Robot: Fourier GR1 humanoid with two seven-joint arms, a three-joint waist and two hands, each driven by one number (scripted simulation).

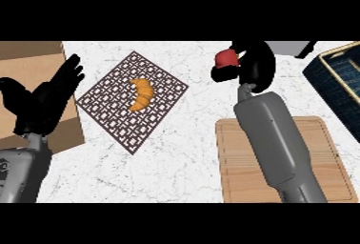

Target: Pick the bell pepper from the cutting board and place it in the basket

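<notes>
The cutting board (309, 162) is the landmark here: a pale wooden board lying on the white marbled counter (175, 162) at the lower right of the head view. The right forearm (271, 138) runs up across the board's middle, hiding part of it, and the rest of the board's top shows bare wood.

Beyond the board's far edge, the right hand (255, 66) is curled around the red bell pepper (226, 58). The pepper sticks out at the hand's left side, with fingers wrapped over and beneath it, so only part of it shows. It is off the board, past the board's upper left corner; whether it touches the counter cannot be told from this angle.

The basket (337, 78), dark blue with a tan rim, sits to the upper right of the board and is cut off by the edge of the view. The pepper is apart from the basket, on its left.

Well to the left of the board lies a dark patterned mat (112, 109), set cornerwise, with a croissant (141, 94) on it. Farther left a brown board (42, 71) lies on the counter, and the left hand (45, 100) shows there, open with its fingers straight and spread, holding nothing.
</notes>
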